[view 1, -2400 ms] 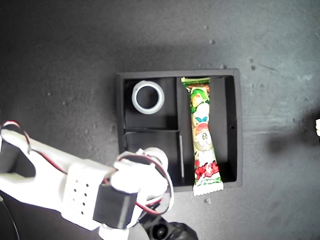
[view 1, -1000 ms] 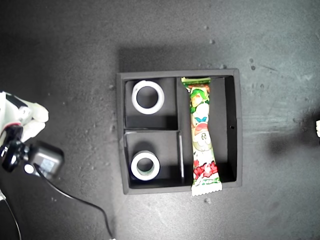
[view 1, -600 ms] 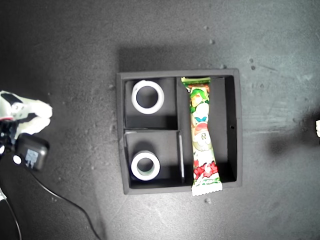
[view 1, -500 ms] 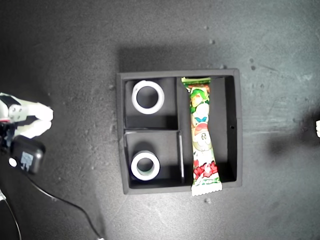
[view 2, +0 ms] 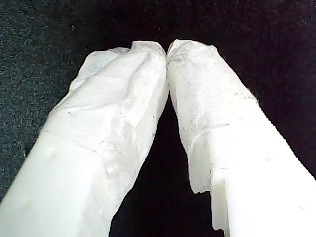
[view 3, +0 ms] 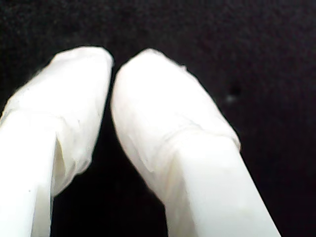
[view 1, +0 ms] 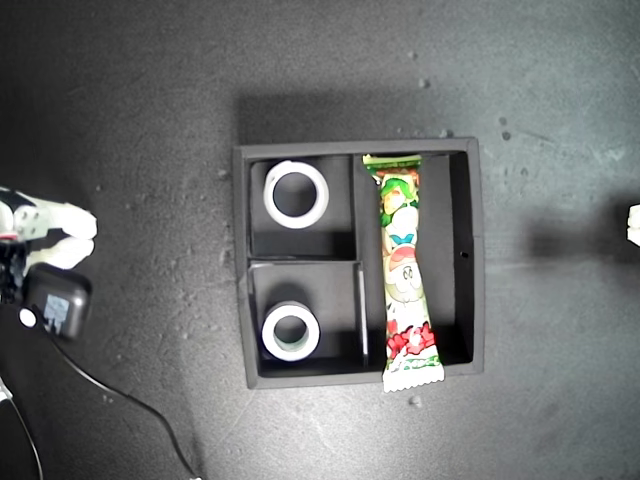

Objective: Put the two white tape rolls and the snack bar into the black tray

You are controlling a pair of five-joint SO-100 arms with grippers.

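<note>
Dark table (view 1: 130,110), one black tray (view 1: 476,250), two white tape rolls (view 1: 296,194) (view 1: 291,332), one snack bar (view 1: 404,270), both pincers (view 2: 167,49) (view 3: 112,59) closed or nearly so.

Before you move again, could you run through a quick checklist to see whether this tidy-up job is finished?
1. Wider tape roll in a small compartment of the black tray: ok.
2. Smaller tape roll in the other small compartment: ok.
3. Snack bar fully inside the long compartment: not ok, one crimped end overhangs the tray wall.
4. My first gripper empty, fingertips together: ok.
5. My second gripper empty, nearly closed: ok.
</note>
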